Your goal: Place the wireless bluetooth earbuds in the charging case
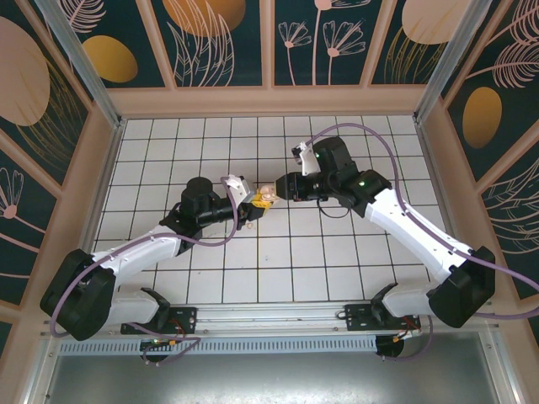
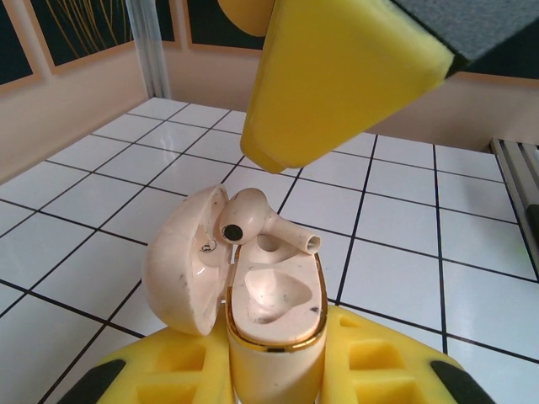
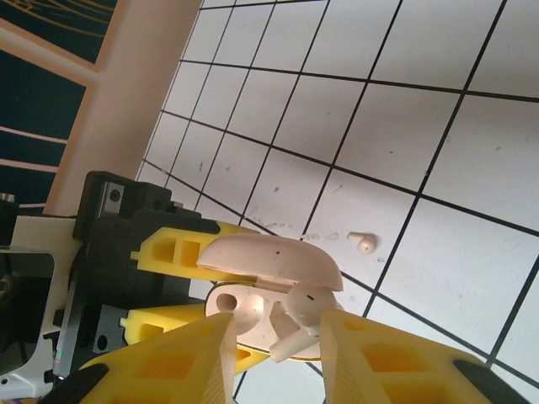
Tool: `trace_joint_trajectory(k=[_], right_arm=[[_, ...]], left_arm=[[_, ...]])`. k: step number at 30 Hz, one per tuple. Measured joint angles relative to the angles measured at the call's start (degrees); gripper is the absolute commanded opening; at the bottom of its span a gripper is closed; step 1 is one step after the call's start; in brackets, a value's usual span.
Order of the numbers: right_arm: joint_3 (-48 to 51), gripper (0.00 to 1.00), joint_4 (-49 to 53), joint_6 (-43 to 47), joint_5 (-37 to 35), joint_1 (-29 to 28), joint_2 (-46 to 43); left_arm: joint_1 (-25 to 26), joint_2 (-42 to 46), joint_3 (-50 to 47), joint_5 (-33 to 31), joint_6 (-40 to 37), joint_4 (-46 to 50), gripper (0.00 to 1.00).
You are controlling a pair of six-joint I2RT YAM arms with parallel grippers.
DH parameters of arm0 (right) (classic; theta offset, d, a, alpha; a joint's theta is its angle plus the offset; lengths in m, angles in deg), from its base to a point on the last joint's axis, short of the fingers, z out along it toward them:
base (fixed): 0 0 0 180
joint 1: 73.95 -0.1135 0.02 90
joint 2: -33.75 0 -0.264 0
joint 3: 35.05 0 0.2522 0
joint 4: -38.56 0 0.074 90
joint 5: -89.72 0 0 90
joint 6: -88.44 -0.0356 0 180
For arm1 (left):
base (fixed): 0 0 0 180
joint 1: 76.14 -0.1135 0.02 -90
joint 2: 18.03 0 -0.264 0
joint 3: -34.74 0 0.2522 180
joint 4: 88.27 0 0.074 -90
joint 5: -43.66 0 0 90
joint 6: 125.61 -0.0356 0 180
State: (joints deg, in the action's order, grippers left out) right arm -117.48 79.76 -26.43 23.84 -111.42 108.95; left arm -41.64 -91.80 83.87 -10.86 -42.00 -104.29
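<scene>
The worktop [image 1: 278, 269] is covered with white square tiles, which are divided by thin dark lines. It is enclosed by beige-framed wall panels [image 1: 219, 42], painted dark with pale leaves and orange ovals. A metal rail [image 1: 269, 313] is fixed along the near edge.

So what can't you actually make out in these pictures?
Top view: the charging case is too small for detail.
Left wrist: its base is hidden by the left gripper and cut by the bottom edge.
Right wrist: whether the right gripper pinches the earbud; the contact spots face away.
Right wrist: the loose earbud is too small for detail.
</scene>
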Motion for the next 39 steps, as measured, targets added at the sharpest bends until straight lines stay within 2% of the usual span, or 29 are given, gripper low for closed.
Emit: trace_joint_trajectory(k=[14,27,32,39], right_arm=[[0.0,0.36,0.48,-1.05,1.07,0.15,2.8],[0.0,0.2,0.72,-0.94,0.74,0.17,3.56],[0.0,0.18,0.98,0.98,-1.64,-0.09,2.23],[-0.11,0.18,1.11,10.36,-8.9,-3.93,-2.36]], left_arm=[[0.0,0.0,0.0,0.0,0.22,0.0,0.2],[0.0,0.0,0.0,-0.02,0.44,0.02,0.2],[0.0,0.0,0.0,0.0,0.63,0.02,0.2],[0.0,-0.46,0.0,2.54,4.59,-1.14,0.2]])
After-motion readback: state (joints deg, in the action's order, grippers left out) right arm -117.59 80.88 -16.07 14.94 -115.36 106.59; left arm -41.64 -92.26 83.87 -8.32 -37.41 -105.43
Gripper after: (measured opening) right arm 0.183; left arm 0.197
